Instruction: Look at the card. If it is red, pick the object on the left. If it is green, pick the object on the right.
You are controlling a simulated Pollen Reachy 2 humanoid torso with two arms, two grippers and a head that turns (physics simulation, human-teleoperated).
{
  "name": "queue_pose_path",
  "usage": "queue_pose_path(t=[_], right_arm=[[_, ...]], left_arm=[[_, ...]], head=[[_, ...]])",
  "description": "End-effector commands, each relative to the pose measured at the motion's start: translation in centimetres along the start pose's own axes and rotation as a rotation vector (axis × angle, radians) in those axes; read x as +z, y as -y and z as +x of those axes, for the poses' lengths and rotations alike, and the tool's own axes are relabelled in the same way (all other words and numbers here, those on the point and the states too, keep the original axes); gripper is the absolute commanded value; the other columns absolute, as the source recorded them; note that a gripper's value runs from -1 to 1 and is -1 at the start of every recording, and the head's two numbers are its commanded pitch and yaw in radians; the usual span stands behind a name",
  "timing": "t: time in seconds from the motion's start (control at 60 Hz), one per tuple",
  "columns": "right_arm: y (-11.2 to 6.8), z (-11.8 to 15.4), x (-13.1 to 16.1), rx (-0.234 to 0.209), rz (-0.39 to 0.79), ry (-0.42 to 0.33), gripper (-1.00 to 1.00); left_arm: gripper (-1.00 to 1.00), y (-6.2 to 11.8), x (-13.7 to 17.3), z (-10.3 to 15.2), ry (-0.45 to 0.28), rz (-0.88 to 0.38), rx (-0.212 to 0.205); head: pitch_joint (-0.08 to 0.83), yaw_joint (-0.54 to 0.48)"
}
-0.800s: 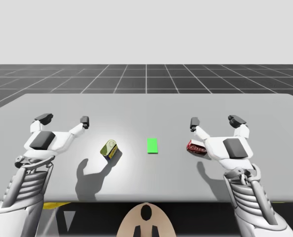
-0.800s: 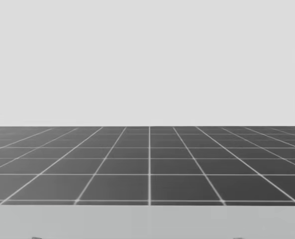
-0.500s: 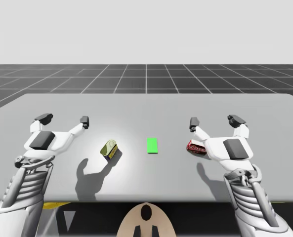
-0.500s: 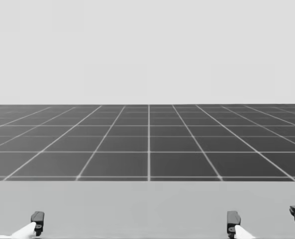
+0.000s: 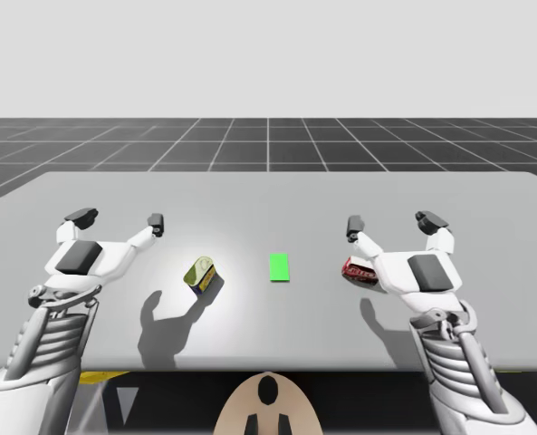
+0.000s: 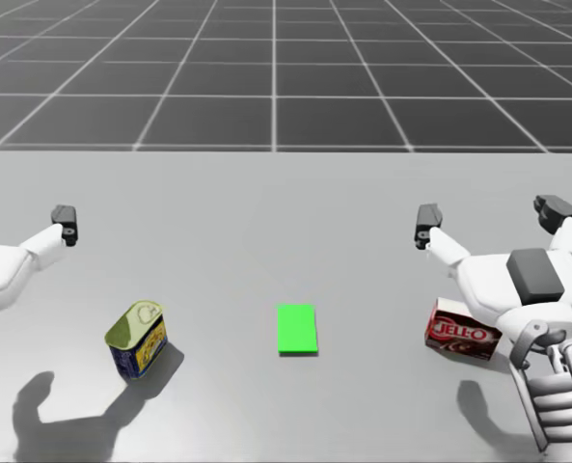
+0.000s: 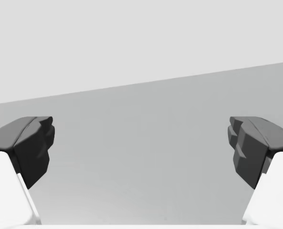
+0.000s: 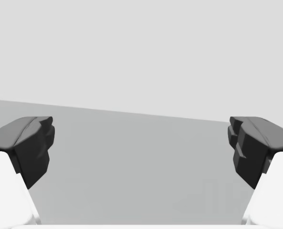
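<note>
1. High view: nearest me, my left arm (image 5: 78, 263) comes in at the left and my right arm (image 5: 426, 272) at the right. Both are held above the grey table (image 5: 268, 195), and each casts a shadow on it.
2. The left jaws stand wide apart with nothing between them. In the left wrist view the dark fingertips (image 7: 34, 145) frame bare table ahead.
3. The right jaws are also spread wide and hold nothing. In the right wrist view the fingertips (image 8: 248, 148) frame bare table.
4. A little further out, three things lie in a row across the table, well apart from one another.
5. At the left of the row is a can (image 5: 201, 273) with a yellow-green top and a blue side, near the left arm but clear of it.
6. In the middle a green card (image 5: 279, 267) lies flat.
7. At the right a red box (image 5: 359, 270) lies on its side, just beside my right hand, which partly covers it. I cannot tell whether they touch. The right jaws reach past the box, not around it.
8. Beyond the table, a dark gridded floor (image 5: 268, 140) runs to a pale grey backdrop.
</note>
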Motion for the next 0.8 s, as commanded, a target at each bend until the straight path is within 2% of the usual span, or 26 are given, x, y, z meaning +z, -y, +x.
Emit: queue_pose_path(t=[0.017, 0.233, 0.5, 0.6, 0.8], right_arm=[[-0.22, -0.12, 0.0, -0.007, 0.003, -0.006, -1.0], [-0.31, -0.15, 0.0, -0.007, 0.007, -0.009, -1.0], [-0.31, 0.01, 0.09, -0.008, 0.008, -0.006, -1.0], [-0.32, 0.07, 0.12, -0.008, 0.008, -0.005, -1.0], [-0.37, 0.04, 0.09, -0.008, 0.008, -0.006, -1.0]], left_arm=[[-1.0, -0.03, -0.01, 0.03, 0.0, 0.0, -0.005], [-1.0, -0.03, 0.05, 0.1, 0.003, -0.003, -0.006], [-1.0, 0.1, 0.14, 0.16, 0.005, -0.004, -0.006], [-1.0, 0.15, 0.18, 0.2, 0.006, -0.005, -0.006], [-1.0, 0.19, 0.18, 0.25, 0.007, -0.007, -0.003]], head=[[0.57, -0.04], [0.698, -0.06], [0.7, -0.07], [0.695, -0.11], [0.709, -0.26]])
